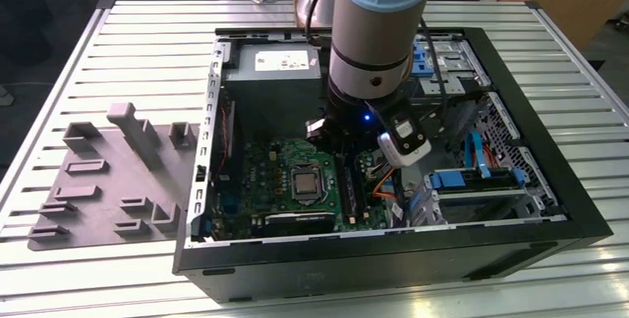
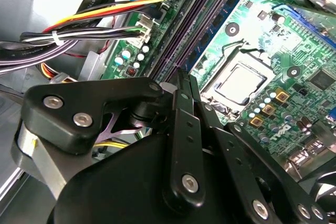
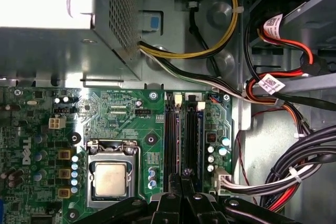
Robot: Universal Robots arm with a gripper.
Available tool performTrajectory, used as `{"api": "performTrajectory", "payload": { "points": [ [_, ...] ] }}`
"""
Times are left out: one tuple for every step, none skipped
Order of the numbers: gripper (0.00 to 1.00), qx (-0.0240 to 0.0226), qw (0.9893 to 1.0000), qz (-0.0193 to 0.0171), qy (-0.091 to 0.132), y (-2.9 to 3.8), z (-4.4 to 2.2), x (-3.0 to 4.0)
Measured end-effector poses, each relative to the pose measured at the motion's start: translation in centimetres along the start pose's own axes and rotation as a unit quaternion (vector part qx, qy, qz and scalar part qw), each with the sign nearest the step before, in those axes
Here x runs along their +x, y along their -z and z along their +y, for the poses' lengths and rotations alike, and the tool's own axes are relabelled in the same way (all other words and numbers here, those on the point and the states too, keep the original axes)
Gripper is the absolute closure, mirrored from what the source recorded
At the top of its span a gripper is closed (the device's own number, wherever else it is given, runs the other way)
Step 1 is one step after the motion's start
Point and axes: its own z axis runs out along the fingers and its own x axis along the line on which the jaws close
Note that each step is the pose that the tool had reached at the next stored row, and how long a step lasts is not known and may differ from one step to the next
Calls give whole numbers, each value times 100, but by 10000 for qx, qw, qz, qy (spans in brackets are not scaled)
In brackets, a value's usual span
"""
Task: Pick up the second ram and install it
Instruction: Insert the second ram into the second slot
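My gripper (image 3: 186, 174) is down inside the open computer case (image 1: 550, 207), over the long black memory slots (image 2: 194, 19) on the green motherboard (image 1: 280, 163). Its two black fingers (image 2: 181, 108) are pressed together. The second ram (image 3: 186, 140) appears as a thin dark edge standing along one slot, in line with the fingertips, which are shut. A second slot (image 3: 172, 140) runs beside it on the processor side. In the exterior view the gripper (image 1: 344, 157) sits low beside the processor socket (image 1: 306, 183).
Bundles of coloured cables (image 3: 283, 177) lie close beside the slots. The grey power supply box (image 1: 270, 75) stands behind the board, and drive bays with blue clips (image 1: 462, 178) are on the exterior view's right. A grey plastic tray (image 1: 108, 185) sits outside the case on the slatted table.
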Motion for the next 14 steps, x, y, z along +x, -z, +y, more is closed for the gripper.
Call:
{"api": "performTrajectory", "payload": {
  "points": [
    [88,0,10000,0,0,-3,2,0],
    [88,0,10000,0,0,-5,6,0],
    [88,0,10000,0,0,-7,9,0],
    [88,-1,10000,0,0,-11,12,0],
    [88,-1,10000,0,0,-14,14,0],
    [88,0,10000,0,0,-18,16,0],
    [88,-1,10000,0,0,-24,16,1],
    [88,0,10000,0,0,-28,16,1],
    [88,0,10000,0,0,-32,15,1],
    [88,0,10000,0,0,-41,15,1],
    [88,0,10000,0,0,-46,15,2],
    [88,0,10000,0,0,-48,15,2],
    [88,-1,10000,0,0,-50,15,1],
    [88,-1,10000,0,0,-52,15,2]
  ]
}}
